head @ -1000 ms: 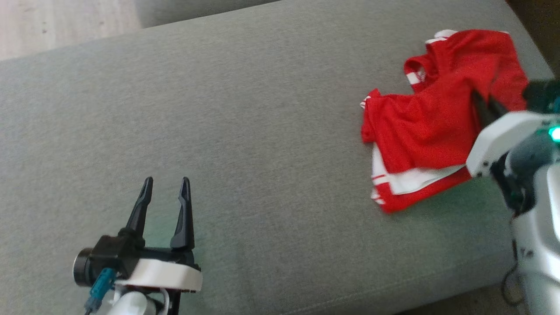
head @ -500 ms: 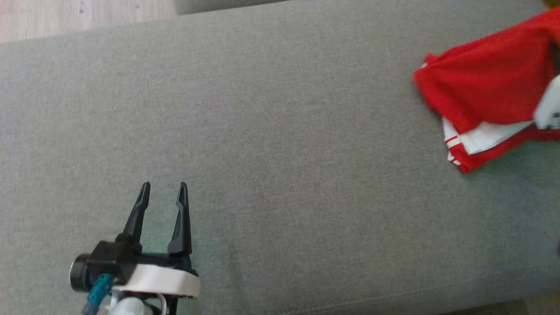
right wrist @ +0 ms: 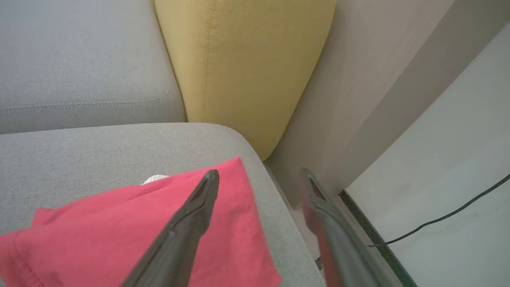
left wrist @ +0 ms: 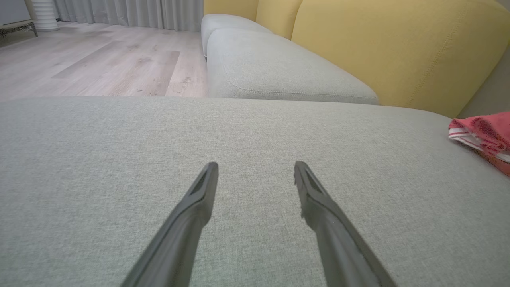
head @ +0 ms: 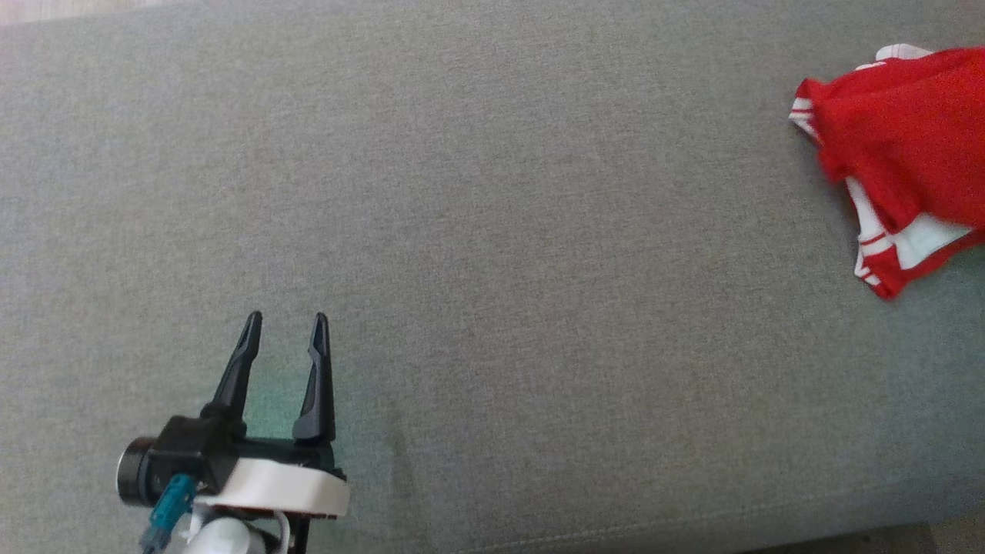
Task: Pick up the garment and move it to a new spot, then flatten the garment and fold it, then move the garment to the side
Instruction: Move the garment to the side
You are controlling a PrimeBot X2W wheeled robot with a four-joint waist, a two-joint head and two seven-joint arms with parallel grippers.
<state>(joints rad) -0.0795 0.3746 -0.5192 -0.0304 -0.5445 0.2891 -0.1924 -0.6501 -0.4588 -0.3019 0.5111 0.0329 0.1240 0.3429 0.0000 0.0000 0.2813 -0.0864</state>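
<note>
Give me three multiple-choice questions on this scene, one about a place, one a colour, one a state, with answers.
1. Where does the garment lie? A. At the far right of the grey seat. B. On the wooden floor. C. On a yellow backrest.
2. What colours is it? A. Blue and yellow. B. Red with white trim. C. All black.
3. How is the left gripper? A. Shut on cloth. B. Shut on nothing. C. Open and empty.
Answers: 1 A, it lies bunched by the seat's right edge; 2 B, red cloth with white bands; 3 C, its fingers stand apart over bare seat.
</note>
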